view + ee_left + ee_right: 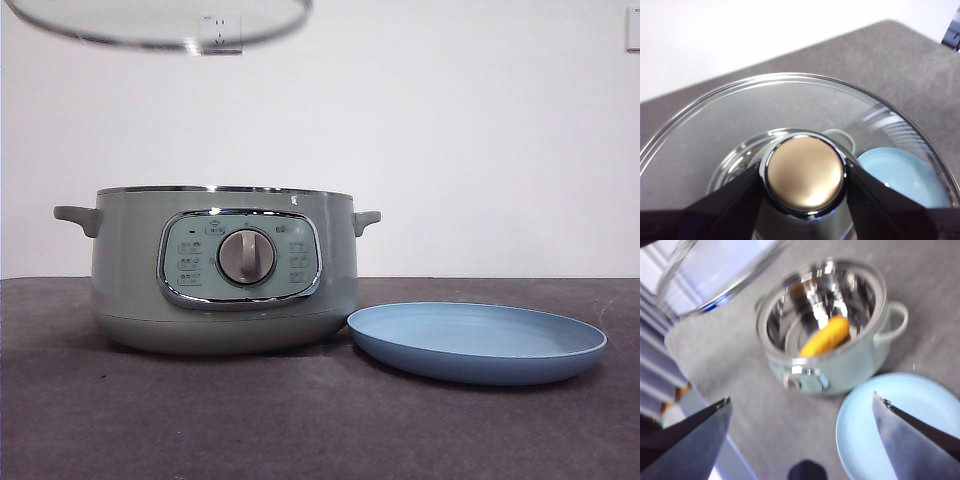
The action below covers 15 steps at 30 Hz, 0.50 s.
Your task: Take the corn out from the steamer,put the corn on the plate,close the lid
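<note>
The left pincer grips the knob of the glass lid, which hangs high above the open steamer. The right pincer hovers with its jaws spread wide; below and ahead of it the corn lies in the shiny bowl, the light-blue plate just beneath on the surface. The cob looks light, stiff and rather slick, so I'd pinch it across its thick middle.

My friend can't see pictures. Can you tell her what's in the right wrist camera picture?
A yellow-orange corn lies inside the open, shiny steamer on a grey table. The empty light-blue plate sits beside it, under the open right gripper. The glass lid hangs in the air off to one side.
</note>
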Motion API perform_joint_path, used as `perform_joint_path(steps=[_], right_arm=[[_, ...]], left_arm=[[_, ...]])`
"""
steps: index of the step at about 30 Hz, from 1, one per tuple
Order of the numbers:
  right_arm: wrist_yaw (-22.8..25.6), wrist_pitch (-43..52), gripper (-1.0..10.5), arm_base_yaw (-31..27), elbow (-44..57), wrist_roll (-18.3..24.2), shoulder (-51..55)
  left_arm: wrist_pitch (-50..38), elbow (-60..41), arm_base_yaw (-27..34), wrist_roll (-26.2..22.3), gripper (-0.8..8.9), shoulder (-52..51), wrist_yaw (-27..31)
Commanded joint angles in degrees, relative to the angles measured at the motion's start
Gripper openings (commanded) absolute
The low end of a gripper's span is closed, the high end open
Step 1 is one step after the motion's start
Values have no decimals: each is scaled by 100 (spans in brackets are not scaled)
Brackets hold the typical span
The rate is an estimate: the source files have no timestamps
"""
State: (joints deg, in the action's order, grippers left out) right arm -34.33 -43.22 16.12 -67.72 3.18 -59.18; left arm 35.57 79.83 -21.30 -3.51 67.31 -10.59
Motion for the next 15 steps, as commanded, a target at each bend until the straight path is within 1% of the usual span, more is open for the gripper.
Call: perform_joint_path(steps=[1, 5, 7, 10, 13, 15], right_arm=[[15, 494, 474, 39, -9, -621, -68], [24, 1117, 474, 282, -9, -1067, -323], [79, 1375, 474, 437, -9, -1220, -516], [459, 1891, 476, 765, -9, -1368, -927], [702, 2409, 477, 1088, -61, -1644, -1414], [931, 2479, 478, 1266, -245, -1711, -1792]], left_arm=[[37, 98, 9, -83, -8, -566, -22], [501, 98, 9, -76, -8, -1182, -13], [678, 98, 9, -76, -8, -1432, -13], [911, 98, 9, -72, -8, -1779, -9], [1141, 98, 9, -63, -8, -2039, 2], [1305, 98, 9, -61, -8, -2186, 7]])
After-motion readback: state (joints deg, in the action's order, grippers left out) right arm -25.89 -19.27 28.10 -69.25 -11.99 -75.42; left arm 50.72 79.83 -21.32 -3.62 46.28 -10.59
